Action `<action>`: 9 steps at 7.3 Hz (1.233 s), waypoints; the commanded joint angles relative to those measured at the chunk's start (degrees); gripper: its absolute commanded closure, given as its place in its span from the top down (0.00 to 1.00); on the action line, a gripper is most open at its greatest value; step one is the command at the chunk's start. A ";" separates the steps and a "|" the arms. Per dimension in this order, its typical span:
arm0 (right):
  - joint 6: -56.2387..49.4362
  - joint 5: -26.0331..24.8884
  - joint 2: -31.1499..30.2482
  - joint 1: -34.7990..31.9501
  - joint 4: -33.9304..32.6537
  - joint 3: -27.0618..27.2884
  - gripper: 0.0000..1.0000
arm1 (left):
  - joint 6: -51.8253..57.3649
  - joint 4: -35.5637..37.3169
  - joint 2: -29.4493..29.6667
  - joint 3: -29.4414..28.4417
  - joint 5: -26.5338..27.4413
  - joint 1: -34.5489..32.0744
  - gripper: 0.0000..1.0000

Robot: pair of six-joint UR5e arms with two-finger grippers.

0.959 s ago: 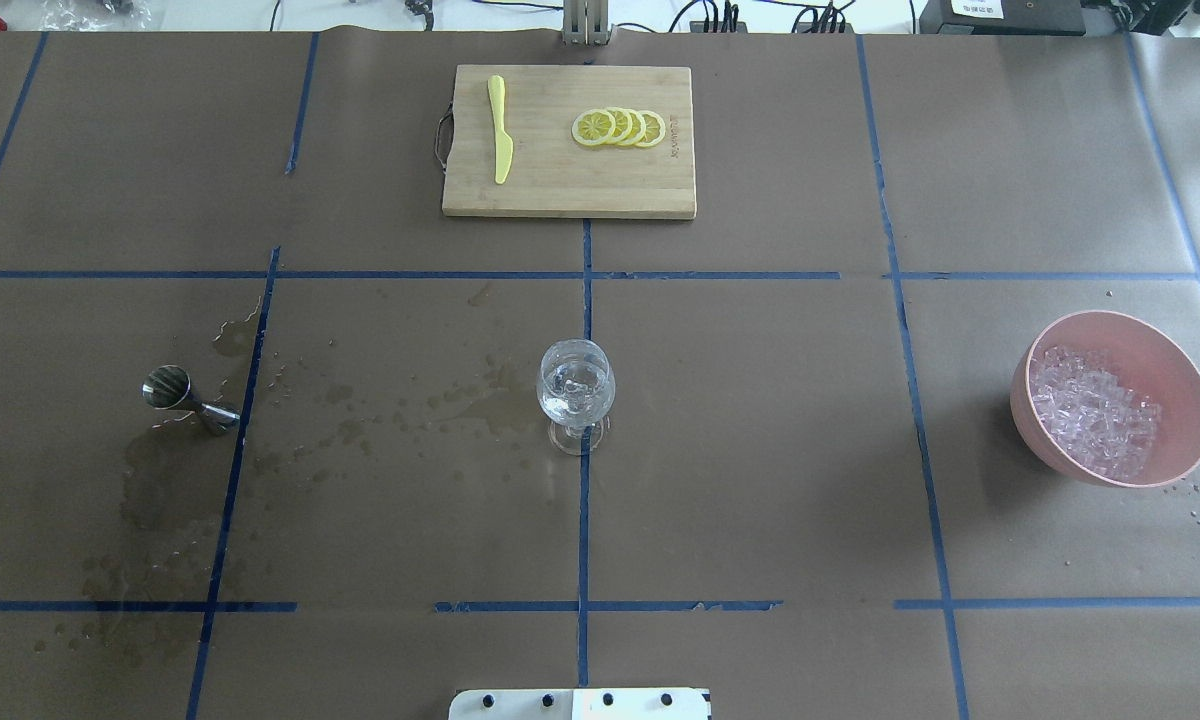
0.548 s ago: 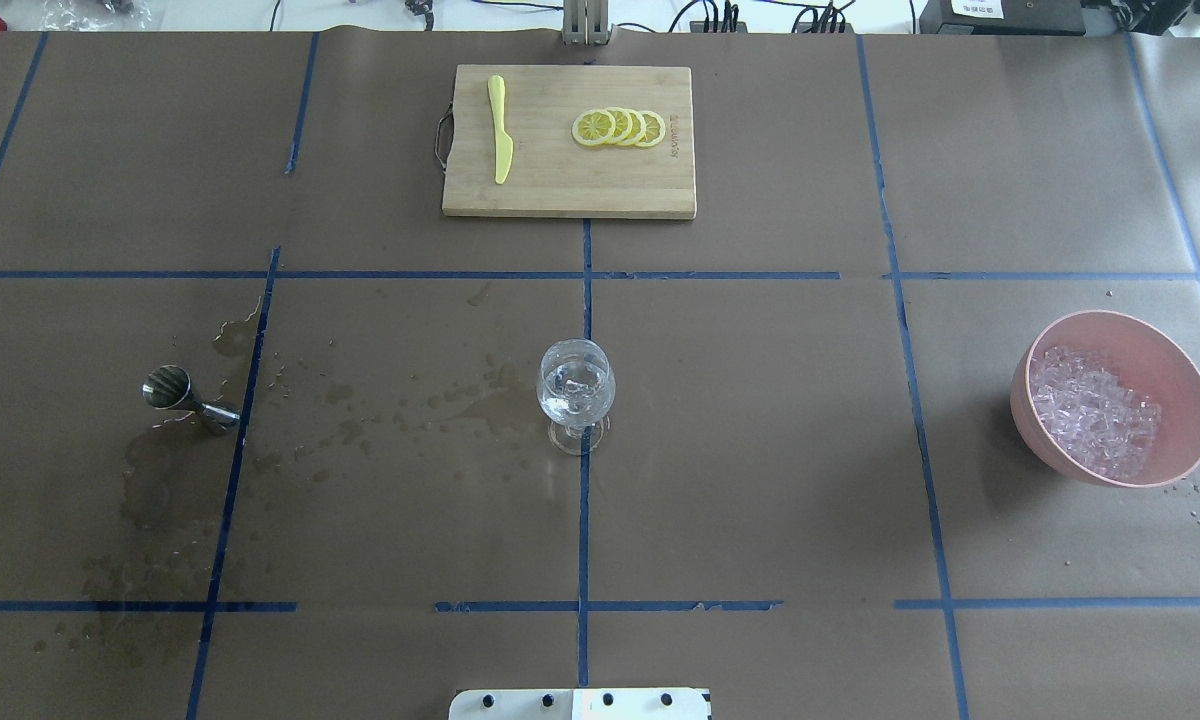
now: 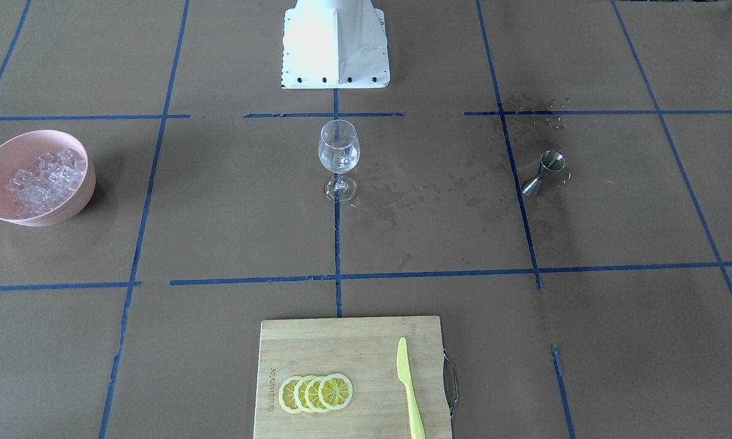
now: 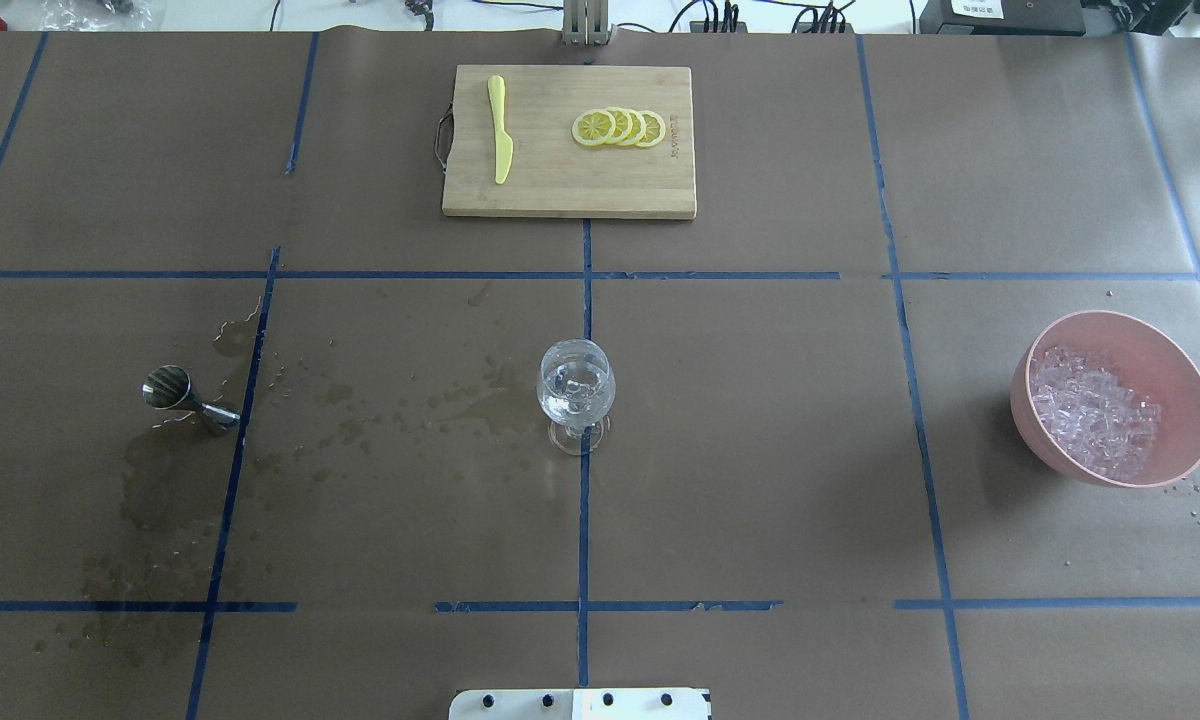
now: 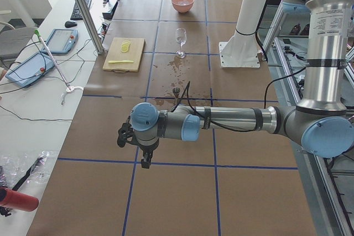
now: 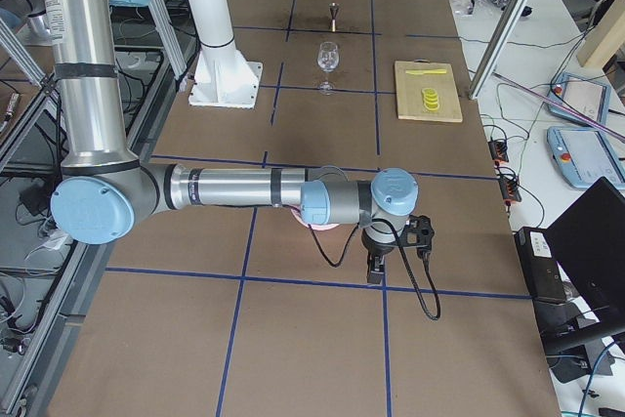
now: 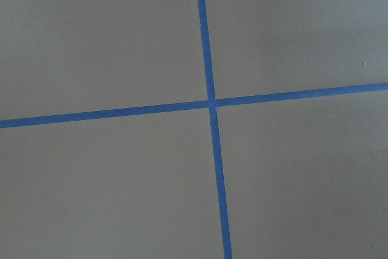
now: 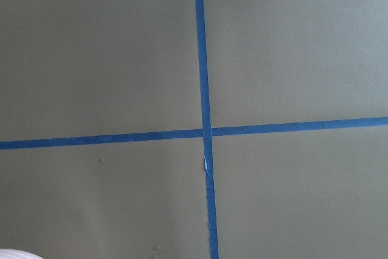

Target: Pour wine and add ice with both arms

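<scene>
A clear stemmed wine glass (image 4: 577, 395) stands at the table's middle, with clear contents in its bowl; it also shows in the front view (image 3: 339, 160). The ice (image 4: 1095, 412) is heaped in a pink bowl (image 4: 1175, 375) at the right. The wine shows as dark wet marks (image 4: 440, 400) on the brown paper between the glass and a steel jigger (image 4: 185, 395) lying at the left. My left gripper (image 5: 144, 162) hangs over bare paper far left of the jigger. My right gripper (image 6: 374, 272) hangs just past the bowl. I cannot tell whether either is open.
A bamboo cutting board (image 4: 570, 185) at the far middle carries lemon slices (image 4: 620, 128) and a yellow knife (image 4: 500, 128). The white pedestal base (image 3: 335, 46) stands at the near edge. Both wrist views show only paper and blue tape lines (image 7: 209, 104), but for the bowl's rim in a corner of the right one.
</scene>
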State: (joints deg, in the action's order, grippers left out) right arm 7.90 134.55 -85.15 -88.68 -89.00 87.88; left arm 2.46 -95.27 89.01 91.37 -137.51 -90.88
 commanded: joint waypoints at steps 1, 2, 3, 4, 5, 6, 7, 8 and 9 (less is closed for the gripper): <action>0.10 -0.51 0.25 0.00 0.05 0.01 1.00 | 0.00 -0.18 -0.41 -0.49 -0.04 0.00 1.00; 0.19 -0.51 0.25 0.00 -0.12 0.09 1.00 | 0.00 -0.36 -0.68 -0.41 -0.04 0.00 1.00; 0.19 -0.51 0.42 0.00 -0.30 0.18 1.00 | -0.09 -0.36 -0.68 -0.49 -0.04 0.00 1.00; 0.28 -0.43 0.43 0.00 -0.39 0.27 1.00 | -0.17 -0.36 -0.68 -0.50 -0.04 0.00 1.00; 0.28 -0.34 0.43 0.00 -0.39 0.36 1.00 | -0.17 -0.36 -0.68 -0.41 -0.04 0.00 1.00; 0.36 -0.34 0.34 0.00 -0.47 0.36 1.00 | -0.17 -0.36 -0.59 -0.41 -0.04 0.00 1.00; 0.36 -0.34 0.34 0.00 -0.47 0.36 1.00 | -1.04 -0.36 -0.51 -0.23 -0.04 0.00 1.00; 0.36 -0.34 0.34 0.00 -0.47 0.36 1.00 | -1.23 -0.36 -0.42 -0.32 -0.04 0.00 1.00; 0.36 -0.34 0.34 0.00 -0.47 0.45 1.00 | -1.23 -0.36 -0.42 -0.32 -0.04 0.00 1.00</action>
State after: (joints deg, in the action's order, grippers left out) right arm 8.26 134.21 -84.81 -88.68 -89.47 88.26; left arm 1.41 -95.63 88.54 91.05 -137.55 -90.88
